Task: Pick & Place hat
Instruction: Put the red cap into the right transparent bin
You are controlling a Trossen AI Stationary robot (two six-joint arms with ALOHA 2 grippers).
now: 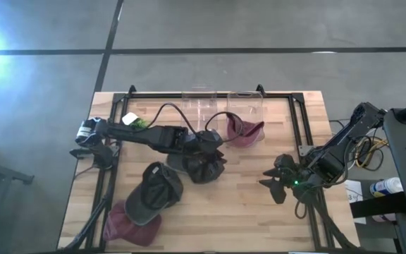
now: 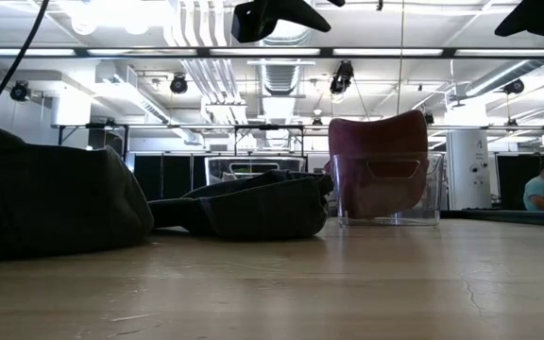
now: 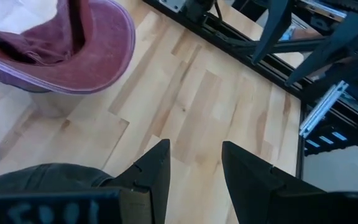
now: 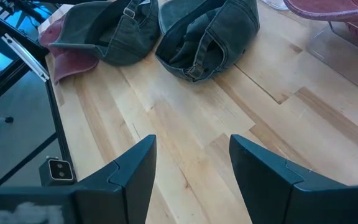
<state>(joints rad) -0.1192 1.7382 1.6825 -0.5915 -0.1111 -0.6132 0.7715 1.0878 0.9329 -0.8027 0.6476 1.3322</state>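
A dark grey cap (image 1: 201,166) lies on the wooden table near its middle; it also shows in the low view (image 2: 253,203) and the right wrist view (image 4: 207,31). A maroon cap (image 1: 245,130) rests in a clear container (image 2: 385,215), its brim sticking out over the rim (image 3: 73,50). A second grey cap (image 1: 154,190) lies partly over another maroon cap (image 1: 129,224) at the near left. My left gripper (image 1: 211,143) is open and hangs above the far edge of the dark grey cap, beside the container; its fingers show in its wrist view (image 3: 194,168). My right gripper (image 1: 277,180) is open and empty at the right (image 4: 191,165).
A second clear container (image 1: 199,106) stands at the far edge beside the first. A black frame (image 1: 298,120) runs round the table top. Bare wood (image 1: 245,204) lies between the caps and my right gripper. A person (image 2: 541,189) sits in the room far behind.
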